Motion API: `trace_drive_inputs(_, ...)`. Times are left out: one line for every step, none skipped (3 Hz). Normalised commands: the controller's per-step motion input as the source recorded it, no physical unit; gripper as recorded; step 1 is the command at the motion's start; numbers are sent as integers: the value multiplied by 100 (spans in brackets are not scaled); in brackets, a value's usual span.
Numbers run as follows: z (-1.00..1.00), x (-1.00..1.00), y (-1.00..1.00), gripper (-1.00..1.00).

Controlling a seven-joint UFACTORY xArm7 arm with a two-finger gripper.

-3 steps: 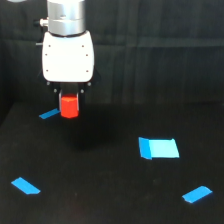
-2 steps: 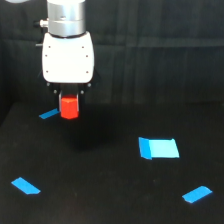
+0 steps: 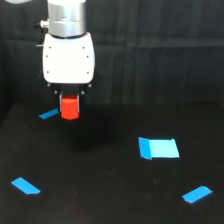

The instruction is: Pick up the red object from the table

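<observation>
Directly under the white gripper [image 3: 69,104] hangs the red block [image 3: 69,108], its long axis upright, clamped between dark fingers barely visible at its top; it seems clear of the black worktop [image 3: 110,195], far left, just right of a blue tape strip [image 3: 48,114]; faceted, bright red-orange, narrower than the gripper.

Object [image 3: 69,108] under tool [image 3: 69,102], above table [image 3: 100,200]

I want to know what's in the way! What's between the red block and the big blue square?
Nothing: between the small red-orange block and the large blue tape square, the exterior view shows bare black table.
</observation>
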Motion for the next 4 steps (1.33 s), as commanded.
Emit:
trace_drive_inputs(-8, 8, 5, -99)
trace_drive_inputs(-6, -5, -8, -96)
trace_drive_inputs(-4, 4, 5, -96)
trace_drive_inputs(6, 0, -7, -100)
